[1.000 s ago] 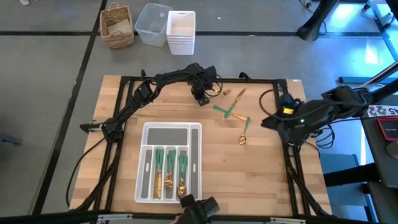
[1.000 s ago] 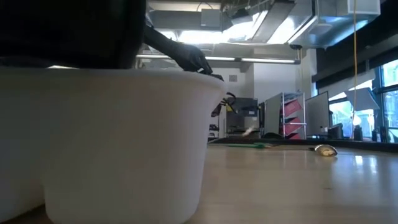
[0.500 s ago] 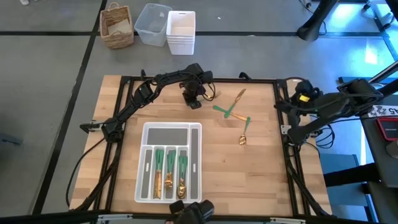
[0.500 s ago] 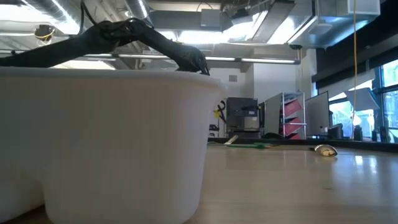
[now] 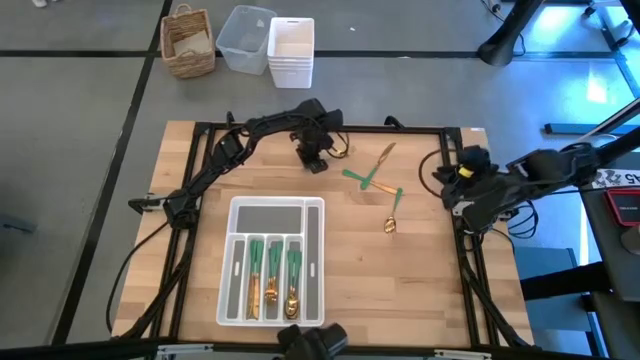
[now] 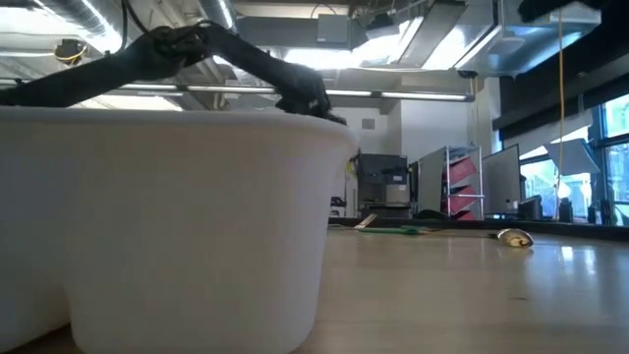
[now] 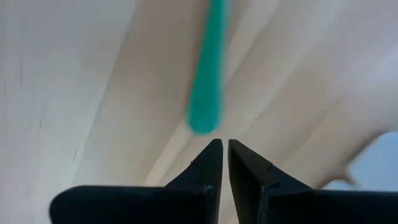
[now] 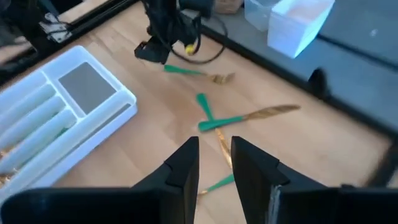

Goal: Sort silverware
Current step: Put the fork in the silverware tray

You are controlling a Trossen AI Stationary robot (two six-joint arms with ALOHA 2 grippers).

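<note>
High view, entry for this moment: my left gripper (image 5: 313, 163) sits near the table's back edge, shifted slightly leftward over the last second and still moving. In the left wrist view its fingers are drawn together with only a slit between them and nothing in it, and the green handle (image 7: 208, 74) of a fork (image 8: 198, 73) ends just beyond the tips. I judge the fork lined up for a pick but not yet taken. My right gripper (image 8: 214, 144), fingers apart and empty, has swung away and come back to the table's right edge, looking across at the loose pieces. This reads as waiting or setting up, not as a grasp. Loose silverware is unmoved: a crossed pair (image 5: 366, 178) right of the fork and a spoon (image 5: 391, 212) nearer the front, well apart from the white organizer tray (image 5: 313, 215). Sorted pieces (image 5: 272, 275) lie in three of the tray's long slots. Four items remain, by my count. Edges: the black frame rail (image 5: 400, 129) runs close behind the fork, leaving little room on that side. Bare wooden table (image 5: 420, 280) between the tray and the loose pieces gives a clear path for carrying.
</note>
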